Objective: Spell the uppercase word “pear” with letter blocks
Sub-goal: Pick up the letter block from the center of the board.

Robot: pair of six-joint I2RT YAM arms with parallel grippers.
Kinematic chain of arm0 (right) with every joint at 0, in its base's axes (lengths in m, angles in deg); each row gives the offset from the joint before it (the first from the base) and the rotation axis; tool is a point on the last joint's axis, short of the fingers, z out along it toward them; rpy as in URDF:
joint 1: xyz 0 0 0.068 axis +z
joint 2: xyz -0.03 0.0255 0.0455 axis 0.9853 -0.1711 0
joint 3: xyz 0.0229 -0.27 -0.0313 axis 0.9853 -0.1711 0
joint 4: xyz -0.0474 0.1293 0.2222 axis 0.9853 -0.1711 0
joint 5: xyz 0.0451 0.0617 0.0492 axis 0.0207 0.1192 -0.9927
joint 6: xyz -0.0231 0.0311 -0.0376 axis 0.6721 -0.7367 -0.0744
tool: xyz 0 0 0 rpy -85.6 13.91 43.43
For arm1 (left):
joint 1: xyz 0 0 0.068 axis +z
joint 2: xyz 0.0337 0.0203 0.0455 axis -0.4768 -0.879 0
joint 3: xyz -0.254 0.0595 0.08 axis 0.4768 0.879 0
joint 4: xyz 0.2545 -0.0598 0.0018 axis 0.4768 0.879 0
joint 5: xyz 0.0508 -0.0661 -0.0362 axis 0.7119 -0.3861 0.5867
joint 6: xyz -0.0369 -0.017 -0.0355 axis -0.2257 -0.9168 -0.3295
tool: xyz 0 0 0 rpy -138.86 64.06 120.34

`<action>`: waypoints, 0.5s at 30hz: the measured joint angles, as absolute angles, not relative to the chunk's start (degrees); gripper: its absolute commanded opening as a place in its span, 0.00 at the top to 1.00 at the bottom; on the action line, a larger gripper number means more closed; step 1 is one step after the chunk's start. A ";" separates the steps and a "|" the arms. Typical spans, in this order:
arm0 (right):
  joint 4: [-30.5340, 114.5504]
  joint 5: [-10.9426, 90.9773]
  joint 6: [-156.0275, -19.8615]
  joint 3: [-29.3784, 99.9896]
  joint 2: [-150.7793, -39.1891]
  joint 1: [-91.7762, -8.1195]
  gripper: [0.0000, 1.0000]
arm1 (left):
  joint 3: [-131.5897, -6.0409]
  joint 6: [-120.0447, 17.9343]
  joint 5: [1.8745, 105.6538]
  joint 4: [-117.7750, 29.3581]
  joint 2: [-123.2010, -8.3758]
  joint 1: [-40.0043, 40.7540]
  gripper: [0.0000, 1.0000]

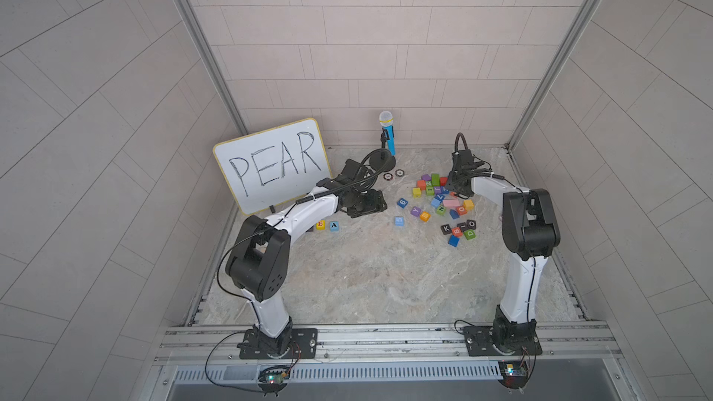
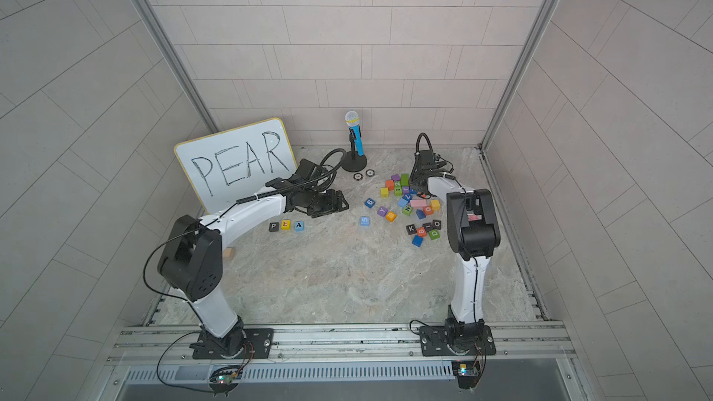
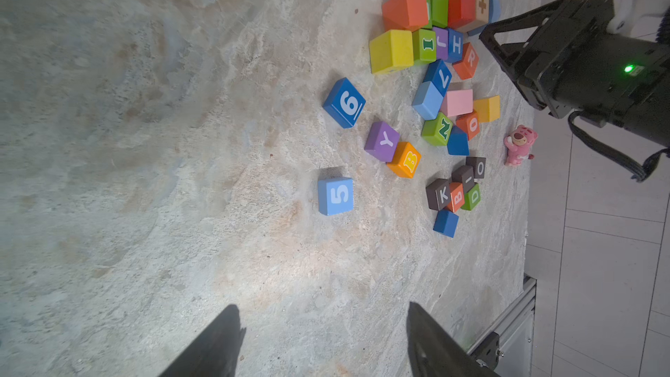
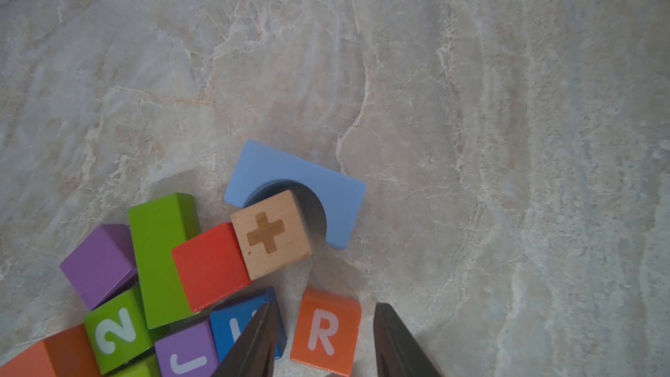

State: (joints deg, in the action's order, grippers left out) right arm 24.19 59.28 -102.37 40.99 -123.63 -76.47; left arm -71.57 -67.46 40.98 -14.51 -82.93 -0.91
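Marbled grey-beige stone-look counter (image 4: 471,103): matt, faintly veined. Orange-red cube lettered R (image 4: 324,331): smooth satin paint. Plus-sign cube of bare wood (image 4: 272,235): unpainted, grain visible. Light-blue arch block (image 4: 290,172): matt paint. White rectangular whiteboard (image 1: 270,163): glossy face. Silver front rail (image 1: 386,337): bare metal.

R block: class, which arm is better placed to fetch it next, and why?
Right. The right gripper straddles the R block, jaws open either side; the left gripper is open, farther away.

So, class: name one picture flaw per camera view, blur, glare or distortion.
In both top views wall tile lines bow, lens distortion; left wrist view: left end effector dark, soft-edged; right wrist view: right end effector likewise.
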 measured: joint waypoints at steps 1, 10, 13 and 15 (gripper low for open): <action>24.13 59.26 -102.37 41.01 -124.09 -76.47 0.53 | -71.57 -67.42 41.04 -14.33 -82.93 -0.91 0.25; 23.60 58.87 -102.59 41.01 -126.19 -76.47 0.55 | -71.57 -67.22 41.63 -13.88 -82.93 -0.91 0.25; 23.63 58.72 -102.72 41.01 -126.19 -76.47 0.56 | -71.57 -67.22 41.76 -13.88 -82.93 -0.91 0.25; 23.63 58.61 -102.79 41.01 -126.19 -76.47 0.57 | -71.57 -67.22 41.83 -13.88 -82.93 -0.91 0.25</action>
State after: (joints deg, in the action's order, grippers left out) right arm 23.63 58.61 -102.79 41.01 -126.19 -76.47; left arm -71.57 -67.22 41.83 -13.88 -82.93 -0.91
